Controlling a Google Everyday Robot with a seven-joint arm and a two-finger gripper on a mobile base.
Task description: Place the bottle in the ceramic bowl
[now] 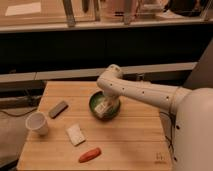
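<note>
I see my hand [107, 103] lowered into the green bowl [95, 101] near the middle of the table [130, 145], directly over the white bottle [103, 109] lying inside it, though I cannot tell whether it grips or has released.

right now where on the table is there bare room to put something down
Bare wood runs along the table front right, between the red object and the right edge, and at the back left corner behind the dark block. The left side is crowded: paper cup, white block. The gripper sits in the bowl at the bottle.
</note>
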